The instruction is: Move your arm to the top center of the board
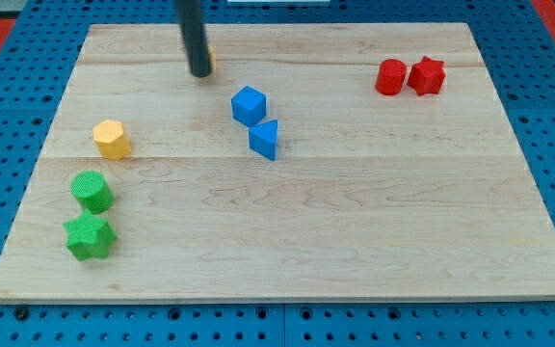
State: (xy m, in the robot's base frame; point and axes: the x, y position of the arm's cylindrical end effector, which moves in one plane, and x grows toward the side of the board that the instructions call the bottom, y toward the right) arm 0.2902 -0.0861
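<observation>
Blocks: two blue [249, 105], two red [390, 76], two green [92, 191], two yellow [112, 139], one behind my tip [200, 73]; pincer: cannot tell.

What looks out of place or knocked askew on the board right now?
Nothing is damaged or off the wooden board. One oddity: a small yellow block is mostly hidden behind my tip, at the view's top, left of centre, so its shape can't be made out.

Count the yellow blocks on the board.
2, possibly: a yellow hexagonal block at the view's left, and a yellow sliver mostly hidden behind my tip near the top; its shape is unreadable.
</observation>
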